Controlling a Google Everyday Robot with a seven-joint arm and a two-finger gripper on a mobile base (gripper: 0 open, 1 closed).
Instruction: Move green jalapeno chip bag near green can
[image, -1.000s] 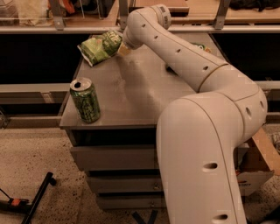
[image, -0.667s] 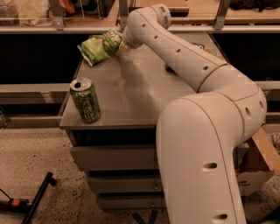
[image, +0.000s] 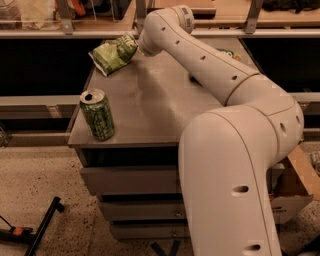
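Nearest to me, the robot's thick white arm (image: 235, 165) fills the lower right of my view. It rises past the table's front edge and reaches diagonally across the top toward the far left corner. On the speckled floor at lower left lies a black metal stand leg (image: 42, 225) with an orange fitting. At the right, low behind the arm, an open brown cardboard box (image: 295, 182) shows.

The grey metal table (image: 150, 110) has a stack of grey drawers (image: 130, 180) beneath its front edge. At the front left corner, just in from the edge, the slim green drink can with a dark mottled pattern and silver top (image: 97, 116) stands upright, with its opening showing.

Well apart from it, at the far left corner, is the crumpled light-green foil chip bag with white lettering (image: 114, 52). It lies tilted, with one end out over the left edge. The gripper (image: 140, 50) is at the bag's right end, against the foil, and is almost wholly hidden behind the white wrist. It is closed on the bag, but I cannot tell whether the bag rests on the table or hangs slightly above it.

By the far right corner, a small green-and-white object (image: 227, 52) peeks out behind the arm. Beyond the far edge runs a grey metal shelf rail (image: 75, 34).
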